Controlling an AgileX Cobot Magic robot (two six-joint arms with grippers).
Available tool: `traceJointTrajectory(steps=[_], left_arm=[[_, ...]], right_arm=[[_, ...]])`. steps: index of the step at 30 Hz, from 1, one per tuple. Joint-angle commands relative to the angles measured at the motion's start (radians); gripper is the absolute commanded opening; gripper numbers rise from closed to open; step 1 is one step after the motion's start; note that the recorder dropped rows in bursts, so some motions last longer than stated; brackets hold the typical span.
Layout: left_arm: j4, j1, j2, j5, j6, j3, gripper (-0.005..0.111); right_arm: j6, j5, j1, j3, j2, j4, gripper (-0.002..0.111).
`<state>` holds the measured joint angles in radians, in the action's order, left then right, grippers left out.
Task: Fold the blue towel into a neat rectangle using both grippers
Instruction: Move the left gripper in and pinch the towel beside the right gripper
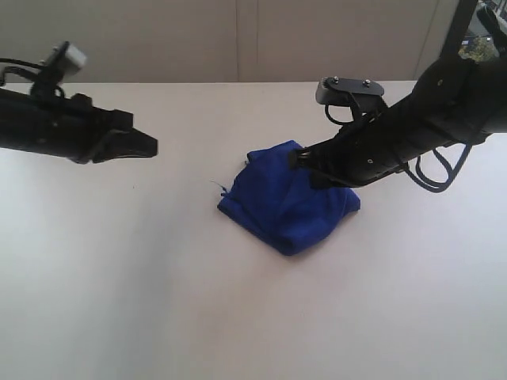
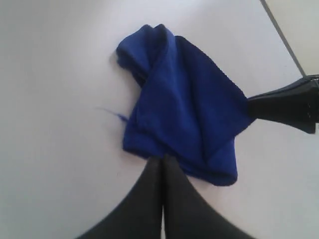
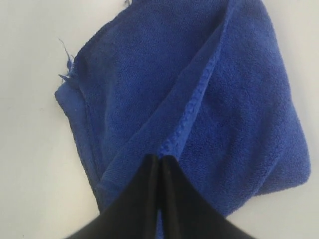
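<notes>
Blue towel (image 1: pixel 285 207) looks limp and light, so pinch it by the hems; left gripper (image 1: pixel 150 146) closed and empty, right gripper (image 1: pixel 295 158) closed, tip at its edge.

From my console, my right arm (image 1: pixel 412 134) is covering the blue towel (image 1: pixel 277 206) toward the tabletop's (image 1: pixel 238 317) right edge, while my left arm (image 1: pixel 40 127) is running off past the picture's edge.

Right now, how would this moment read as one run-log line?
blue towel: crumpled on table | left gripper: fingers shut, empty, left of towel | right gripper: fingers shut on towel's edge
</notes>
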<state>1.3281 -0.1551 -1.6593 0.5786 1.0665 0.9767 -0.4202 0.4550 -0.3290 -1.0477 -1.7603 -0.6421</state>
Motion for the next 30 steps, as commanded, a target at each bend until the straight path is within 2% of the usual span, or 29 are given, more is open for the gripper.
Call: traceJointTrajectory(steps=[1, 5, 10, 12, 17, 20, 30], left_arm=[[0.098, -0.085, -0.162, -0.018, 0.105, 0.097, 0.0], [0.098, -0.142, -0.294, -0.018, 0.089, 0.212, 0.0], [0.098, -0.178, -0.374, -0.029, 0.093, 0.278, 0.0], [0.098, -0.191, -0.394, -0.029, 0.113, 0.295, 0.006], [0.098, -0.208, -0.421, -0.085, 0.119, 0.306, 0.033], [0.107, -0.208, -0.425, -0.094, 0.119, 0.306, 0.041], [0.239, -0.208, -0.445, -0.088, 0.237, 0.306, 0.042]], right_arm=[[-0.013, -0.008, -0.001, 0.001, 0.012, 0.011, 0.0], [-0.013, -0.008, -0.001, 0.001, 0.012, 0.011, 0.0], [-0.013, -0.006, -0.001, 0.001, 0.012, 0.011, 0.0], [-0.013, -0.006, -0.001, 0.001, 0.012, 0.011, 0.0], [-0.013, -0.006, -0.001, 0.001, 0.012, 0.011, 0.0], [-0.013, -0.006, -0.001, 0.001, 0.012, 0.011, 0.0], [-0.013, -0.008, -0.001, 0.001, 0.012, 0.011, 0.0]])
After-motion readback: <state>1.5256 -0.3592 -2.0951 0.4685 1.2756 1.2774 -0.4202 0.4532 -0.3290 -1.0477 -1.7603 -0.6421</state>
